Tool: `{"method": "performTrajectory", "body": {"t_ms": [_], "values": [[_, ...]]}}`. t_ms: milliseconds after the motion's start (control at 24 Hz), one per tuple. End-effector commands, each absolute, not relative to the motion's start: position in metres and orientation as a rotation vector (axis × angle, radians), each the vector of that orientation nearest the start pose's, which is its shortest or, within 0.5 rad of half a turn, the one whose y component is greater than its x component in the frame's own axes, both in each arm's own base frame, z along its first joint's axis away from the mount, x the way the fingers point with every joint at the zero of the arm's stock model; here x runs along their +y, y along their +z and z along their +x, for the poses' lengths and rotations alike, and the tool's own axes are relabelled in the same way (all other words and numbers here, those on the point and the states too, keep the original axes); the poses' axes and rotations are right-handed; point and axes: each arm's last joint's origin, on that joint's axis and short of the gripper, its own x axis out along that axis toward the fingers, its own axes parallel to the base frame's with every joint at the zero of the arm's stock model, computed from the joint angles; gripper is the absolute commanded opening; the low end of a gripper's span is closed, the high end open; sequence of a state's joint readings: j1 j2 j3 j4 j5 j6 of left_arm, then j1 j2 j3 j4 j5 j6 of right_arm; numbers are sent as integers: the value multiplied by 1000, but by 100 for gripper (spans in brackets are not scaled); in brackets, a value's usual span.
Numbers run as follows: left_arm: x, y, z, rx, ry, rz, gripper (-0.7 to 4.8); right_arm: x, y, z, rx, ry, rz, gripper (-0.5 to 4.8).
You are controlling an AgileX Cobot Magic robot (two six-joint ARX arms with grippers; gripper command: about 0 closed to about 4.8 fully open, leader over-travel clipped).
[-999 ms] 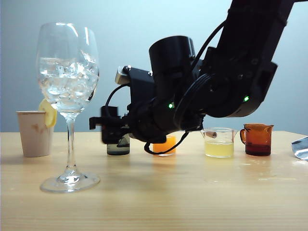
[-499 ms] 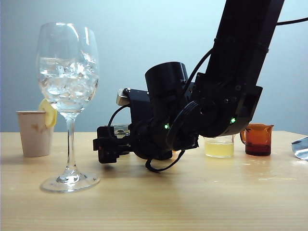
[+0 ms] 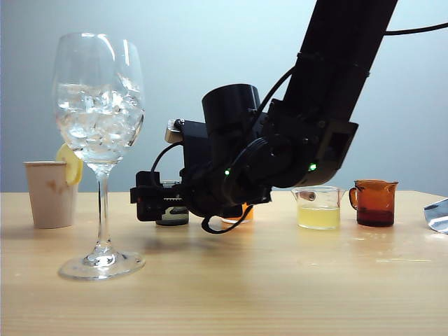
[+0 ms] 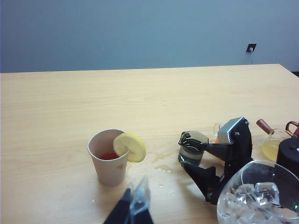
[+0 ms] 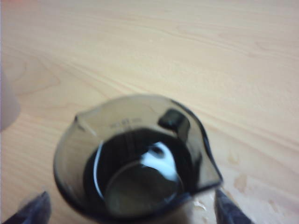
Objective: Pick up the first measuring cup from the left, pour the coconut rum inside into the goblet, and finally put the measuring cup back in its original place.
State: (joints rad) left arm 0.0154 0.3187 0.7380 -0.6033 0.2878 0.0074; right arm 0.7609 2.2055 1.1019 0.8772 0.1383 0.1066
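The first measuring cup (image 5: pixel 140 158), smoky grey with a spout and handle, stands on the table between the goblet and the other cups. My right gripper (image 5: pixel 133 211) is open, one fingertip (image 5: pixel 35 210) on each side of the cup and clear of its wall. In the exterior view the gripper (image 3: pixel 147 203) covers most of the cup (image 3: pixel 173 215). A glint low inside the cup may be the coconut rum (image 5: pixel 145 186); I cannot tell for sure. The goblet (image 3: pixel 98 105), with ice in it, stands at the left. My left gripper (image 4: pixel 135 205) hangs shut above the table, near the paper cup.
A beige paper cup (image 3: pixel 50 192) with a lemon slice stands behind the goblet at the far left. Right of the arm are a clear cup of pale yellow liquid (image 3: pixel 318 208) and an amber handled cup (image 3: pixel 374 203). An orange cup (image 3: pixel 241 212) peeks out under the arm.
The right arm has folded lower and its gripper has settled at the measuring cup's height with the jaws spread wider. The cup and goblet have not moved.
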Motion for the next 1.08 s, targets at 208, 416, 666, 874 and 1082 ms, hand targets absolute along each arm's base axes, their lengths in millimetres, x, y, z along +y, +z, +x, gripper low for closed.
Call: {"method": "performTrajectory", "body": {"t_ms": [208, 416, 666, 874, 1082], "values": [[-8, 325, 62, 172, -279, -16, -5, 305, 100, 328, 233, 604, 3, 479], [-8, 325, 62, 172, -279, -16, -5, 304, 101, 332, 220, 573, 6, 479], [-9, 325, 62, 172, -295, -13, -5, 303, 101, 332, 208, 573, 13, 479], [-9, 324, 62, 172, -302, 9, -5, 304, 101, 332, 207, 576, 14, 479], [-9, 324, 62, 180, -302, 8, -5, 304, 101, 332, 208, 576, 14, 479]]}}
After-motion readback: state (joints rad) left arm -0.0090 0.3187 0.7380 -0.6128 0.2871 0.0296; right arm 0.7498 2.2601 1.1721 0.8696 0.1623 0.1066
